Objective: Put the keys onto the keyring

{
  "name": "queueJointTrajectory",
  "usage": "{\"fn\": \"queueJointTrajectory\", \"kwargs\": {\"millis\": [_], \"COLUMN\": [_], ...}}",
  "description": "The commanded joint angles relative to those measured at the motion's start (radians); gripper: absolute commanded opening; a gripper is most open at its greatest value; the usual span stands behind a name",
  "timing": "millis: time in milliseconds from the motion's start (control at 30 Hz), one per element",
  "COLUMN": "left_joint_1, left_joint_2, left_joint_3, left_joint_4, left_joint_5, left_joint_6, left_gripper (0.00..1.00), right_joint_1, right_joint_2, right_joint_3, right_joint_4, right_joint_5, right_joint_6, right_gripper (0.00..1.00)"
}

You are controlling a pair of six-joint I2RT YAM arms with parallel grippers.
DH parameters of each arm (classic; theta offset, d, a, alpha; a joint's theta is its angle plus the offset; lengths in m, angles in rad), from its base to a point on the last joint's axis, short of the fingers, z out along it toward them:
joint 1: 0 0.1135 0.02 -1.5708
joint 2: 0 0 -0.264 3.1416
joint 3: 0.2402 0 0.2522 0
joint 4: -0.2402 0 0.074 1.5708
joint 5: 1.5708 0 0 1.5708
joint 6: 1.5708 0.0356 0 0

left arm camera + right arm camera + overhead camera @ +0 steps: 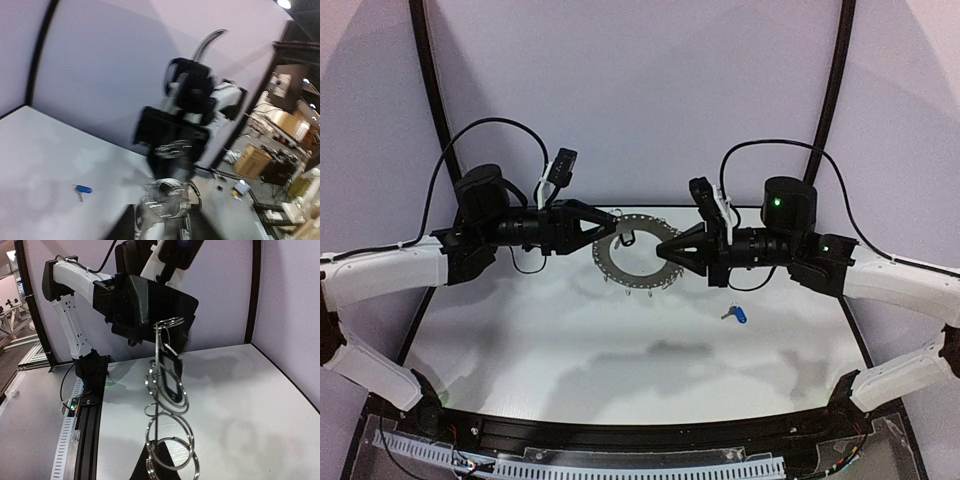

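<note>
In the overhead view the keyring (638, 272) is lifted off the table (570, 340), in the middle of the frame between the two arms; the left gripper (603, 232) comes in from the left of the picture and meets the ring's left rim, and the right gripper (668, 252) comes in from the right and meets its right rim. The right gripper is closed tight on the rim of the keyring, which in the right wrist view rises edge-on from between its fingers at the bottom centre of the frame; the wire loops (170, 437) along the rim stand out to either side there. Whether the left gripper pinches the ring or only touches it I cannot tell; its tip sits at the ring's top edge in the right wrist view, and the left wrist view is blurred, with the ring only a smear at the bottom centre. The key with the black tag (171, 377) hangs against the ring, about halfway up it in the centre of the right wrist view; which loop carries it cannot be made out. The key with the blue tag (736, 315) lies flat on the table, apart from the ring; it is below and to the right of the right gripper in the overhead view, and in the lower left of the left wrist view.
</note>
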Motion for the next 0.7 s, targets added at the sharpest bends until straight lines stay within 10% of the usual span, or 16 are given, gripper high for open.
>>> {"fn": "queueJointTrajectory", "kwargs": {"millis": [0,67,300,433,667], "left_joint_1": [0.005,0.005,0.005,0.005,0.005], "left_joint_2": [-0.030,-0.053,-0.215,-0.340,-0.449], "left_joint_3": [-0.024,-0.041,-0.097,-0.129,-0.172], "left_joint_4": [-0.113,-0.172,-0.440,-0.663,-0.677], "left_joint_5": [-0.160,-0.272,-0.689,-1.181,-1.252], "left_joint_6": [0.051,0.072,0.135,0.115,0.100], "left_gripper": [0.76,0.97,0.99,0.99,0.99], "right_joint_1": [0.003,0.003,0.003,0.007,0.122], "right_joint_2": [-0.030,-0.038,0.004,0.122,0.189], "right_joint_3": [0.073,0.097,0.270,0.392,0.354], "right_joint_4": [-0.062,-0.120,-0.517,-0.854,-0.896], "right_joint_5": [0.003,0.046,0.516,0.918,1.051], "right_joint_6": [-0.022,-0.027,-0.046,-0.192,-0.620], "right_gripper": [0.00,0.00,0.00,0.00,0.00]}}
